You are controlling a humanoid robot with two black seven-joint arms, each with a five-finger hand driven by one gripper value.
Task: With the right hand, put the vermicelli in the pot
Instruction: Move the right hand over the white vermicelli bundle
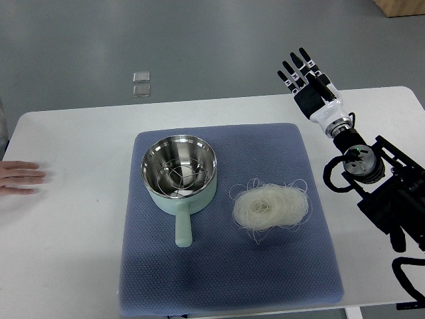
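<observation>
A pale nest of vermicelli (270, 207) lies on the blue mat (226, 272), right of centre. To its left stands a mint-green pot (180, 174) with a steel inside, a wire rack in its bottom and its handle pointing toward me. My right hand (307, 81) hovers over the table's far right part, well beyond the vermicelli, fingers stretched out straight and holding nothing. Its arm (362, 166) comes in from the right edge. No left robot arm shows.
The white table (66, 226) carries the mat. A person's hand (20, 177) rests flat on the table at the left edge. Two small clear squares (141, 84) lie on the grey floor beyond the table. A wooden corner (402, 6) shows top right.
</observation>
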